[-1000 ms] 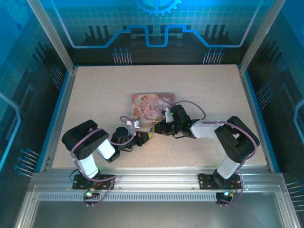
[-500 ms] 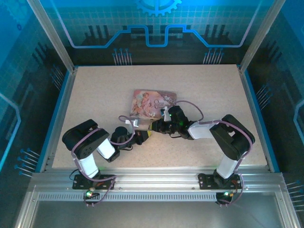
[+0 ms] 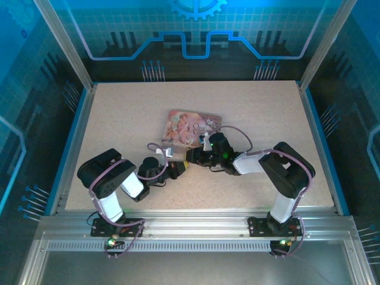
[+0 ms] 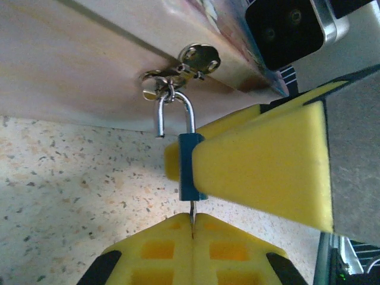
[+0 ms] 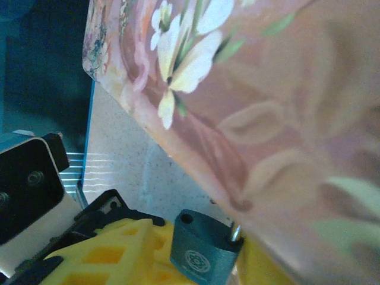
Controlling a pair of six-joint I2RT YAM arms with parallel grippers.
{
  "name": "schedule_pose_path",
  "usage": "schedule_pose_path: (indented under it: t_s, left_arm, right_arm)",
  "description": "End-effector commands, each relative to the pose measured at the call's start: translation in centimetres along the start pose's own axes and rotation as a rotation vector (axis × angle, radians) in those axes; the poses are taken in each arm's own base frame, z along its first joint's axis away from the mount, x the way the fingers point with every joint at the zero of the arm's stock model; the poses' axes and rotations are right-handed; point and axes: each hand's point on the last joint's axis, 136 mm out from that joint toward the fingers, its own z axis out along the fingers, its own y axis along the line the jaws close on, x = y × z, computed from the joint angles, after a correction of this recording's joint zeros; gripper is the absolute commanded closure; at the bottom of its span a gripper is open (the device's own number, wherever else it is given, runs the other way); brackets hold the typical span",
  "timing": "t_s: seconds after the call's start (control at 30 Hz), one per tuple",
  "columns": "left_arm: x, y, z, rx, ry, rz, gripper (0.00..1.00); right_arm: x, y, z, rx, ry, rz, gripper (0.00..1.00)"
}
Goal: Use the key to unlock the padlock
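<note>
The padlock (image 4: 191,169), hung from the hasp (image 4: 178,72) of the tin (image 4: 89,59), sits between the open fingers of the right gripper (image 3: 192,157), which enters from 3 o'clock. The left gripper (image 4: 193,224), clenched on the key (image 4: 193,214), meets its base from 6 o'clock. A gentle grip on the unlocked padlock looks the wisest move.

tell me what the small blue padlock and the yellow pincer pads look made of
Small blue padlock: probably metal, matte blue coated body, stamped round emblem; curved shackle looks polished steel, bright glints. Yellow pincer pads: likely foam or rubber, matte, moulded waffle grid.
</note>
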Motion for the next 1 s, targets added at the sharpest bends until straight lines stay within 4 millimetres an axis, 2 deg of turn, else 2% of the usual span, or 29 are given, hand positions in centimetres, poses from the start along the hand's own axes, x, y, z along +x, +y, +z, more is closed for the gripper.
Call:
schedule_pose_path:
  t_s: [0.0, 0.1, 0.23, 0.27, 0.4, 0.5, 0.53, 0.67, 0.77, 0.87, 0.97]
  left_arm:
    - [-1.3, -3.6, 0.1, 0.150, -0.005, 0.023, 1.00]
    - [-1.4, -4.0, 0.0, 0.165, 0.000, 0.018, 1.00]
    - [-1.3, -3.6, -0.2, 0.157, 0.001, 0.016, 1.00]
    - [-1.2, -3.6, -0.3, 0.156, 0.003, 0.016, 1.00]
    - [-1.0, -3.2, -0.4, 0.144, 0.006, 0.011, 1.00]
    - [-1.2, -2.7, -0.5, 0.126, -0.007, 0.006, 1.00]
    - [-1.4, -2.7, -0.5, 0.124, -0.011, 0.000, 0.98]
    - [-1.8, -2.8, -0.6, 0.128, -0.021, -0.018, 0.69]
    - [-2.1, -2.6, -1.0, 0.114, -0.042, -0.032, 0.56]
    - [-2.4, -1.7, -1.5, 0.084, -0.064, -0.070, 0.50]
    - [-2.5, -1.2, -1.7, 0.070, -0.068, -0.099, 0.50]
  right_arm:
    - [4.2, -1.4, 0.9, 0.027, 0.144, 0.105, 0.58]
    - [3.8, -0.8, 1.1, 0.008, 0.134, 0.100, 0.62]
    - [3.7, -0.7, 1.3, 0.013, 0.122, 0.102, 0.88]
    - [3.6, -0.7, 1.3, 0.013, 0.117, 0.103, 0.92]
    - [3.4, -0.6, 1.3, 0.005, 0.100, 0.119, 1.00]
    - [3.5, -0.6, 1.3, 0.002, 0.080, 0.125, 1.00]
    - [3.7, -0.6, 1.2, 0.000, 0.074, 0.125, 1.00]
    - [3.9, -0.6, 1.4, 0.000, 0.051, 0.135, 1.00]
    - [4.0, -0.7, 1.6, 0.003, 0.051, 0.152, 1.00]
    - [4.0, -0.8, 1.7, 0.009, 0.053, 0.171, 1.00]
    - [3.9, -0.8, 1.8, 0.013, 0.053, 0.186, 1.00]
